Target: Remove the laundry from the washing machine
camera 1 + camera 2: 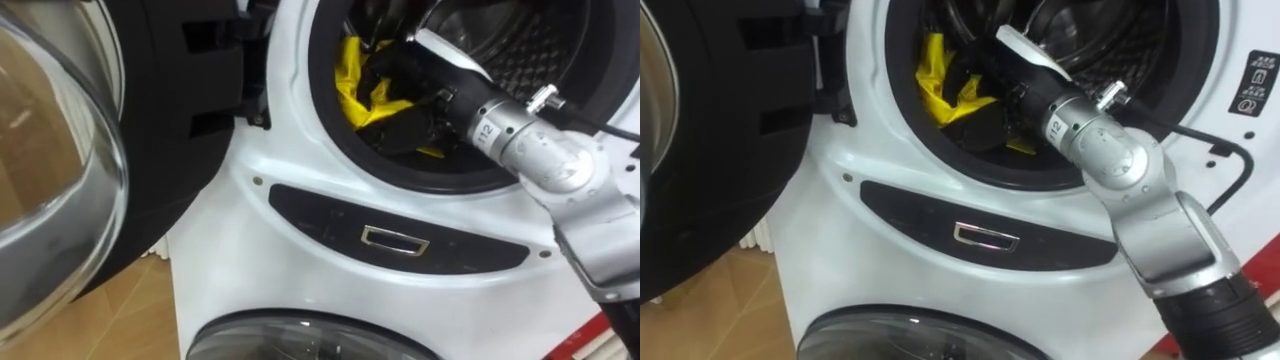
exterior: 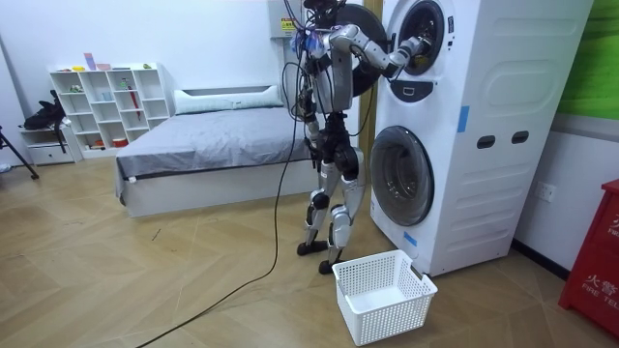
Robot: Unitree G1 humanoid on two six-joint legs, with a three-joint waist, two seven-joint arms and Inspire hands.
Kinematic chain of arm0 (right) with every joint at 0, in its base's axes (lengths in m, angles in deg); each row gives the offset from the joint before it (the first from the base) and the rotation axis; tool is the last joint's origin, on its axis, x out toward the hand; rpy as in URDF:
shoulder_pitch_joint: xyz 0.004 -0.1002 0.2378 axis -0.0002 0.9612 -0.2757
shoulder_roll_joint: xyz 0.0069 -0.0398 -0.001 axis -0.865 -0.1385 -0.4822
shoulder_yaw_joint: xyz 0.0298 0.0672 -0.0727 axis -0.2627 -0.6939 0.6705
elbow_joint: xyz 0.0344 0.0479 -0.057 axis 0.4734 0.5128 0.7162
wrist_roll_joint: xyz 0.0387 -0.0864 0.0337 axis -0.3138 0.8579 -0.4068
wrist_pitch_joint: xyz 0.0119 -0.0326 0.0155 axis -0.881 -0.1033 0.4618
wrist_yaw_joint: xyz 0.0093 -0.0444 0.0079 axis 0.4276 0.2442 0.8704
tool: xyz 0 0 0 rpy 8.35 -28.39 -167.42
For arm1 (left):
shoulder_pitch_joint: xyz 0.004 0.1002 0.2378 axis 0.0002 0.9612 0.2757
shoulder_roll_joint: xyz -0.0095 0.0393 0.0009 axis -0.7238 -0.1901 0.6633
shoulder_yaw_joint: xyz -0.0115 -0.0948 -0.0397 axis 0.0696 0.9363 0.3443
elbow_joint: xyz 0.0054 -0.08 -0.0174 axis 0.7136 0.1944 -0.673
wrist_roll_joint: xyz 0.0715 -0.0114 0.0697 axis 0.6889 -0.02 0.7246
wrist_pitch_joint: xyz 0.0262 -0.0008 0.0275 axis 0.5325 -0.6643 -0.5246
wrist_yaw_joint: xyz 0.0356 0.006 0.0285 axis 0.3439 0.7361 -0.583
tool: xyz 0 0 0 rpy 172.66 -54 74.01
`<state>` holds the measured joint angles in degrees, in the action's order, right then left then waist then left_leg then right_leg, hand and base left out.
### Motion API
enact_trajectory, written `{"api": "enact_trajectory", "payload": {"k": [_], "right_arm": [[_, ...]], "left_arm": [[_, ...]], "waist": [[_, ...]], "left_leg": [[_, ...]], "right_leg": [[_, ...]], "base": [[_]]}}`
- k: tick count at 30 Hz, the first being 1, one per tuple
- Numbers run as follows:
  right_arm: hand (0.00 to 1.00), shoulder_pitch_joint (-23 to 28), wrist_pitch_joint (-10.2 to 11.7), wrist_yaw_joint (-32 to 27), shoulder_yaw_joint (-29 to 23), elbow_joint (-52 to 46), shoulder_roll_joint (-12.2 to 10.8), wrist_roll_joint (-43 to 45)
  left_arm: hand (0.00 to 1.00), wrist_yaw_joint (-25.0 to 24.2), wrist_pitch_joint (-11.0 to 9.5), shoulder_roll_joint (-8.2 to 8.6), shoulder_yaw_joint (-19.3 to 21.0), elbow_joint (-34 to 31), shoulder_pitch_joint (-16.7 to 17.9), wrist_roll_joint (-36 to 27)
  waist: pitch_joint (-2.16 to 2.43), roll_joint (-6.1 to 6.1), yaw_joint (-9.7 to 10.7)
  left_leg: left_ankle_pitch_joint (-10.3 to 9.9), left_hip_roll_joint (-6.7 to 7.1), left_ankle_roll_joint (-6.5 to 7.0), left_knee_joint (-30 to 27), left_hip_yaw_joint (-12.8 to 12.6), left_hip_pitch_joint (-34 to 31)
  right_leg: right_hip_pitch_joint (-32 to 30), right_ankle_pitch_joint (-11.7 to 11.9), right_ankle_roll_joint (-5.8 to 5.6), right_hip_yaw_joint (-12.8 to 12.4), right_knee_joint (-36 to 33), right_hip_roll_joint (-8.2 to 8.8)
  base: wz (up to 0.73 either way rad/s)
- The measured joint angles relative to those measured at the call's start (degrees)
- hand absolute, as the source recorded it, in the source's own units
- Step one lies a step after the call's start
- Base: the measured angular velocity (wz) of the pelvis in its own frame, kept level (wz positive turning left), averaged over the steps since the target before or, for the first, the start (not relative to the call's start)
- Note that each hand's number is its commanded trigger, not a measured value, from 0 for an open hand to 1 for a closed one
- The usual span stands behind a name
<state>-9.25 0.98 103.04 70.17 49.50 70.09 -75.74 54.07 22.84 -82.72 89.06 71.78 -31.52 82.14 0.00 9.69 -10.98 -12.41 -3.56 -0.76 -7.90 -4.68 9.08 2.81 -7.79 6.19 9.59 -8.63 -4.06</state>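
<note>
The robot stands facing a stack of two machines, its right arm reaching into the upper washing machine [image 2: 455,58]. The right hand [image 1: 405,115] sits low in the mouth of the drum [image 1: 530,50], touching a yellow garment [image 1: 352,75] that lies bunched at about 9 o'clock of the opening. Whether the fingers are closed on the cloth cannot be told, since the dark hand merges with the dark shapes around it (possibly more laundry).

The garment looks thin, soft and light, so it should bunch and drape rather than hold any shape. A fold gathered from the crumpled middle would probably give a surer hold than a loose edge, which could slip free. It may also trail and catch on the dark door seal [image 1: 330,140] on the way out.

The open door [image 1: 60,150] hangs at 9 o'clock of the eye view, close beside the path of withdrawal. A dark panel [image 1: 400,235] lies at 6 o'clock under the opening. A white basket [image 2: 382,295] waits on the floor before the lower door [image 2: 398,174], well below the hand, and a bed [image 2: 193,135] stands behind the robot.
</note>
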Motion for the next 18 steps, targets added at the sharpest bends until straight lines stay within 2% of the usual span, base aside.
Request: {"api": "enact_trajectory", "payload": {"k": [5,6,8,11,14,18], "right_arm": [[1.00,0.1,0.0,0.8,-0.1,-4.5,0.2,-0.5],[1.00,0.4,0.0,1.1,-0.1,-6.9,0.3,-0.5],[1.00,1.1,0.1,1.2,-0.1,-10.9,0.3,-0.5],[1.00,1.6,0.2,1.2,-0.5,-15.4,0.4,-0.5],[1.00,3.8,0.3,1.2,-1.7,-20.9,0.3,-1.0],[1.00,7.1,2.4,0.6,-5.2,-26.7,0.2,-6.9]], "left_arm": [[0.00,0.0,-0.6,0.27,0.1,0.2,0.1,0.1],[0.00,0.0,-1.1,0.27,0.2,0.8,0.1,0.0],[0.00,0.0,-1.4,0.36,0.1,1.8,0.1,0.0],[0.00,0.2,-1.8,0.38,0.2,1.9,1.0,0.1],[0.00,1.2,-2.6,0.91,0.7,1.8,1.9,0.1],[0.00,2.5,-3.3,2.21,1.1,1.9,3.1,0.0]], "waist": [[0.40,-0.47,1.2],[0.33,-0.89,1.4],[0.46,-1.32,1.8],[0.41,-1.70,3.7],[0.22,-2.19,4.3],[0.17,-3.09,5.6]], "left_leg": [[0.0,0.00,0.00,-0.4,0.1,-0.1],[0.0,-0.03,0.00,-0.4,0.1,0.1],[0.0,-0.05,0.00,-0.4,0.1,0.3],[0.0,-0.09,0.00,-0.3,0.0,0.2],[0.0,-0.04,0.00,-0.3,0.0,0.3],[0.0,0.07,-0.01,-0.3,0.0,0.5]], "right_leg": [[0.0,0.0,0.01,0.1,-0.1,0.02],[0.1,0.0,0.03,0.0,-0.2,-0.01],[0.3,0.0,0.03,-0.1,-0.3,-0.01],[0.3,0.0,0.02,-0.2,-0.2,0.00],[0.2,0.0,0.02,-0.6,-0.2,-0.01],[0.5,0.1,-0.10,-0.8,-0.2,0.06]], "base": [[0.00],[-0.05],[-0.07],[0.02],[-0.05],[0.01]]}}
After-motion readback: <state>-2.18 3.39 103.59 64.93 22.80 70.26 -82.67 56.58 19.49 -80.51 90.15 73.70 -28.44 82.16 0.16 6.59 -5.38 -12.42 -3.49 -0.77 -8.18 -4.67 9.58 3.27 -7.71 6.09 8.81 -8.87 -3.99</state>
